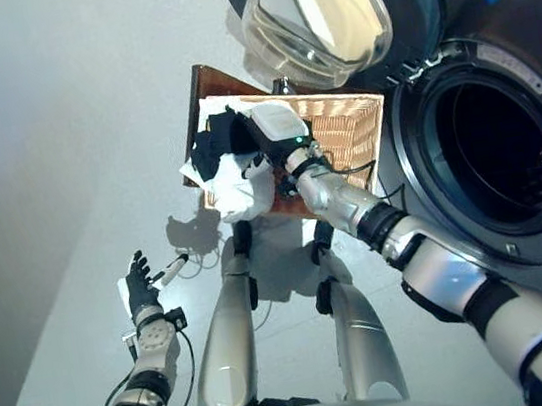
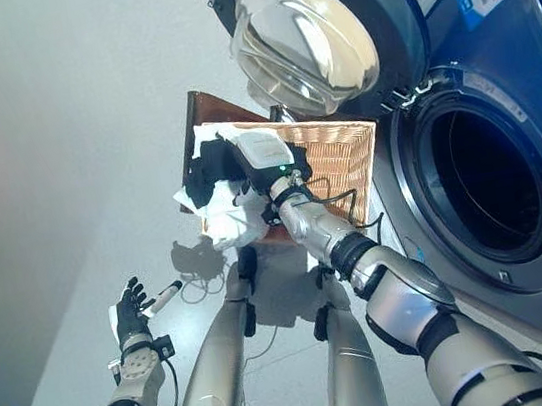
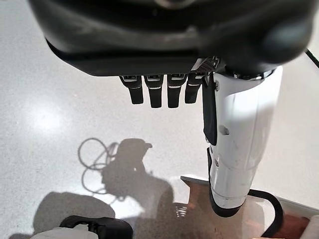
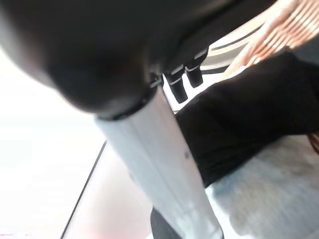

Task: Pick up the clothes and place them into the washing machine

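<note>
A pale glossy floor (image 1: 41, 144) ran up to the washing machine (image 1: 503, 130), its door (image 1: 324, 4) swung wide. The right hand (image 1: 275, 127), fingers spread, hovered over clothes (image 1: 230, 163) in the wicker basket (image 1: 346, 127); the left hand (image 1: 141, 282) hung relaxed.

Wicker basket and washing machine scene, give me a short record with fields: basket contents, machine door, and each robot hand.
basket: wicker basket on a brown wooden stand beside the washing machine
contents: black garment and white garment at its far-from-machine end
door: washer door swung open, drum empty
right robot hand: over the clothes in the basket, grip unclear
left robot hand: open, holding nothing, over bare floor
</note>
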